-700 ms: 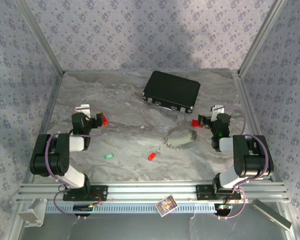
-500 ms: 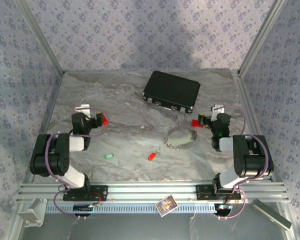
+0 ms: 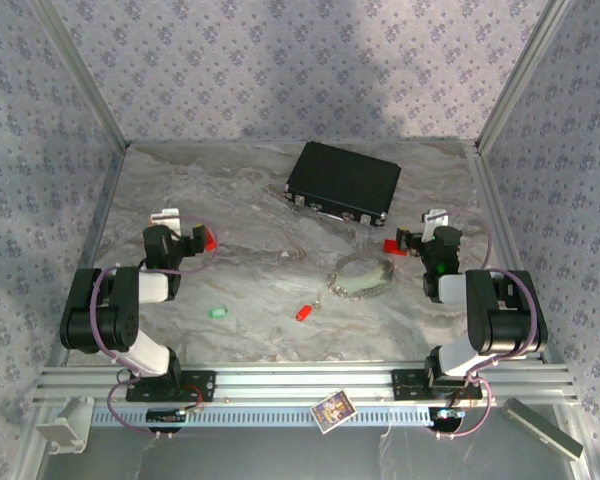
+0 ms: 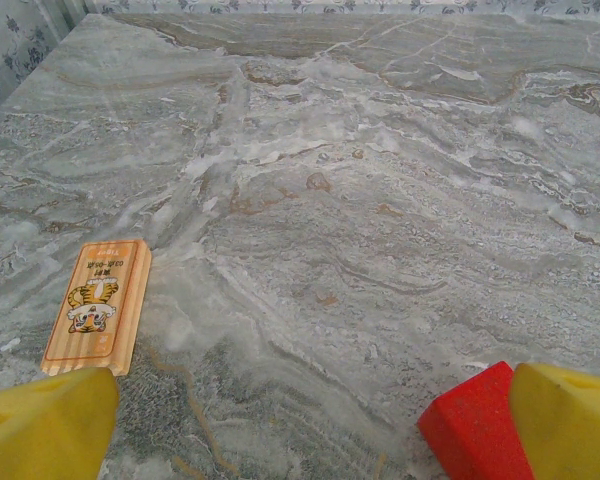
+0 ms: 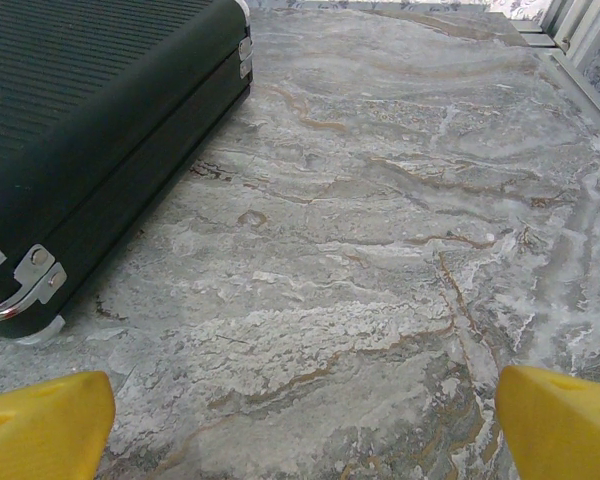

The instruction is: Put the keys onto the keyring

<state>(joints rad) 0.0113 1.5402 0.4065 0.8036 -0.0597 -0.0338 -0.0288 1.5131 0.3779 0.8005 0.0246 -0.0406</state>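
Observation:
The keys lie apart on the marble table: the green-headed one at the near left, the red-headed one near the middle. The keyring, a silvery chain loop, rests to the right of them. My left gripper hovers low at the left, behind the green key, open and empty; its yellow fingertips stand wide apart, with a red block by the right one. At the right, just past the chain, my right gripper is also open, nothing between its fingertips.
A black rectangular case lies at the back centre, close to the right gripper's left side. A small wooden block with a tiger picture lies flat left of the left gripper. Metal frame posts and patterned walls bound the table.

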